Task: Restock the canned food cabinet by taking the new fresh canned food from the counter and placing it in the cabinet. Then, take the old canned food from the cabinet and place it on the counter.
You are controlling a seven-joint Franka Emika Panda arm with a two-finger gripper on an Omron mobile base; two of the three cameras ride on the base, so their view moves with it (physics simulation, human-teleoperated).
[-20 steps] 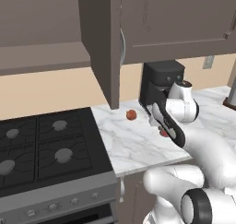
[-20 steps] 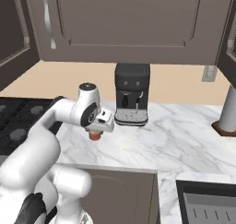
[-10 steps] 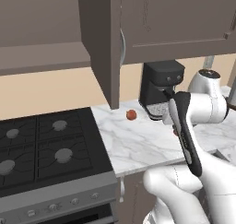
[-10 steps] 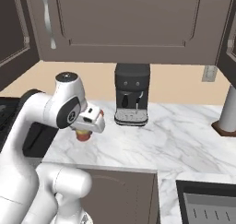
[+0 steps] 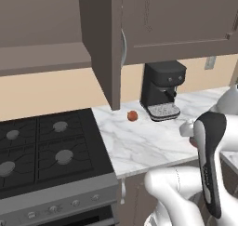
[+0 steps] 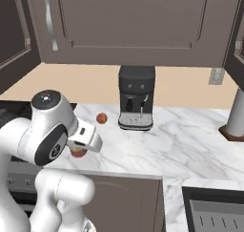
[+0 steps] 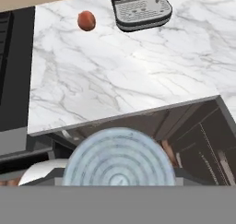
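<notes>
Gripping a can (image 7: 119, 157), the fingers (image 6: 79, 151) were closed on it above the bench (image 7: 115, 80) edge; no label legible.

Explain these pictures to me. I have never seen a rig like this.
This is a rendered kitchen with a white robot arm on a base that can drive. Two pictures come from cameras on the base, behind the arm to its left and right. The third looks along the gripper itself. On the marble counter stand a black coffee machine and a round red fruit. A stove sits beside it and a dark cabinet hangs above. The gripper holds a can, whose round top you see in the hand view, out past the counter's front edge.
</notes>
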